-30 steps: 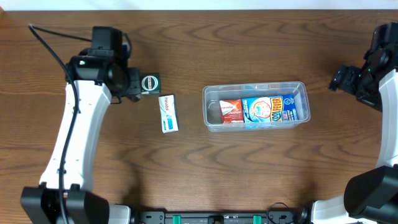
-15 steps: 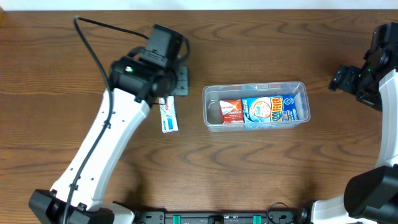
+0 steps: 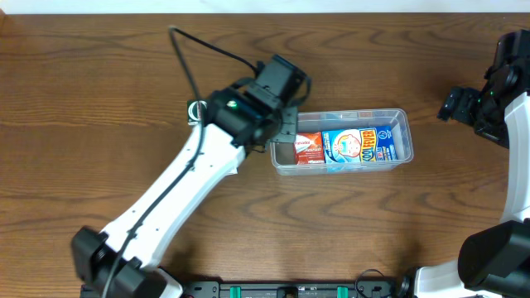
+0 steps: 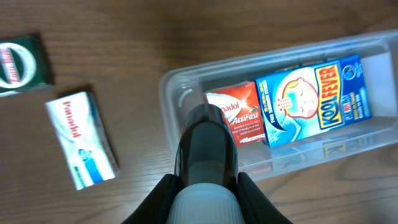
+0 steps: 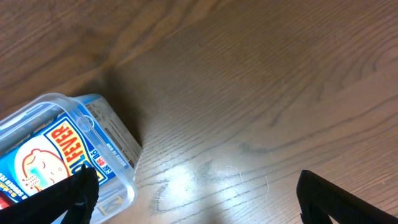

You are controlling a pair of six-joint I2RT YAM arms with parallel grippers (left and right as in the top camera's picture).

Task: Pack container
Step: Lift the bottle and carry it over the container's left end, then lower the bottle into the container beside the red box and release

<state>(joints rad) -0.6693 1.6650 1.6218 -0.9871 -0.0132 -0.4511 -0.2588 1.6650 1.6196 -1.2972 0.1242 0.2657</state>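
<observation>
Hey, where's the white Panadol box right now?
The white Panadol box shows in the left wrist view, on the table left of the container, beside the green box.

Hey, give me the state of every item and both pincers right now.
clear plastic rectangular container: open-topped, two boxes inside.
red ActiFast box: flat inside container.
blue Kool Fever box: flat inside, beside red box.
white Panadol box: flat on brown wooden table, outside container.
dark green box: on table, outside.
small dark bottle: held over container's left end.
left pincer: shut on bottle.
right pincer: open, empty.
</observation>
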